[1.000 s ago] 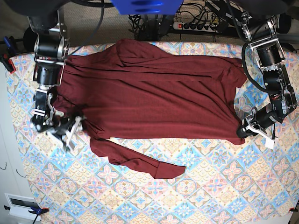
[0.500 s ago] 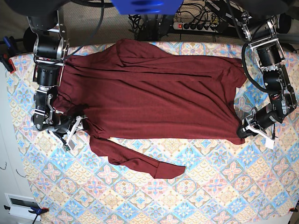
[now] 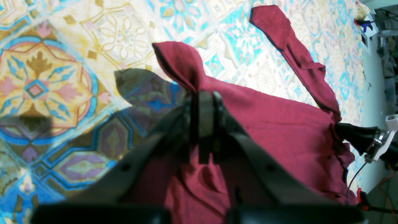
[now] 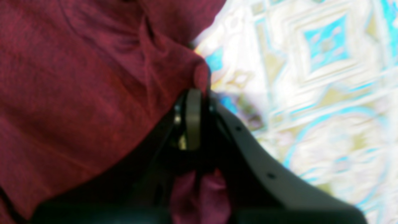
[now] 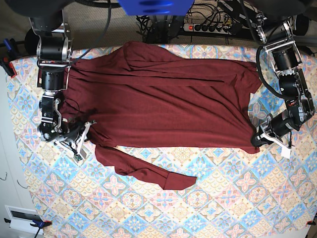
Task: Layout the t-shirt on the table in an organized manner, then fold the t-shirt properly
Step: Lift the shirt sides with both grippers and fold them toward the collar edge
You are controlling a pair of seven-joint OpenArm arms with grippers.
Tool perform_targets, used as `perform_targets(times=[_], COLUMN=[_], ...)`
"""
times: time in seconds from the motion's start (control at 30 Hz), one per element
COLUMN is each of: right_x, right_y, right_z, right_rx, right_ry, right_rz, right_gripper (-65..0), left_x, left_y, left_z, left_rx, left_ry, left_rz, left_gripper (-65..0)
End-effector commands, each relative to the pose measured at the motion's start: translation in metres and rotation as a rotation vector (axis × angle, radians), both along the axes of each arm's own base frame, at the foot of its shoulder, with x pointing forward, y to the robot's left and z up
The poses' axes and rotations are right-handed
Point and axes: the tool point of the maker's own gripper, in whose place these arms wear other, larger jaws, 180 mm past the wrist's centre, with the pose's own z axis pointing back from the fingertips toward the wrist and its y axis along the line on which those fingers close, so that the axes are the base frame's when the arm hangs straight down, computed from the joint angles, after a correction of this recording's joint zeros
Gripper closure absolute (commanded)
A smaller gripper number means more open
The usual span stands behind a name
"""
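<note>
Right now you have the t-shirt point(image 5: 158, 96) spread wide across the far half of the table point(image 5: 223, 198), lying mostly flat with long creases running side to side. One long sleeve point(image 5: 143, 168) trails loose toward the near side, angled to the right, with its cuff resting on the patterned cloth.

Your left gripper point(image 5: 256, 139), at the right side of the base view, has its jaws pressed together on a corner of the shirt; in its wrist view a small peak of maroon fabric point(image 3: 178, 63) sticks out just past the fingertips, lifted a little over the table.

Your right gripper point(image 5: 84, 133), at the left side of the base view, sits at the shirt's near left edge, close to where the sleeve starts. Its wrist view is blurred, but you can see the jaws drawn tight together with a fold of the fabric point(image 4: 199, 73) caught at the tips and more cloth bunched beneath them.
</note>
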Motion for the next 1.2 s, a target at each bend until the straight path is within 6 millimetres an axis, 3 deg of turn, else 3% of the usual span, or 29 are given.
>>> perform_targets(times=[0.0, 0.07, 0.23, 0.43, 0.73, 0.93, 1.17], right_x=[0.026, 0.031, 0.014, 0.003, -0.017, -0.035, -0.058], right_y=[-0.006, -0.015, -0.044, -0.042, -0.041, -0.038, -0.037], right_z=[0.039, 0.058, 0.074, 0.092, 0.089, 0.084, 0.066], right_rx=[0.011, 0.01, -0.034, -0.094, -0.141, -0.165, -0.177], right_ry=[-0.118, -0.174, -0.201, -0.249, -0.23, -0.226, -0.177], right_rz=[-0.012, -0.043, -0.117, -0.091, -0.074, -0.054, -0.04], right_gripper=[-0.8, -0.7, -0.7, -0.6, -0.6, -0.6, -0.5], left_x=[0.011, 0.011, 0.008, 0.008, 0.006, -0.013, -0.036], left_y=[0.007, 0.007, 0.008, 0.008, 0.012, 0.022, 0.013], left_z=[0.022, 0.022, 0.019, 0.019, 0.019, 0.003, 0.008], left_rx=[0.008, 0.008, 0.007, 0.006, 0.011, 0.005, 0.071], left_ry=[-0.069, -0.069, -0.061, -0.062, -0.058, -0.018, -0.035], left_rz=[0.009, 0.009, 0.013, 0.013, 0.013, 0.044, -0.002], left_gripper=[0.0, 0.0, 0.0, 0.0, 0.0, 0.0, 0.0])
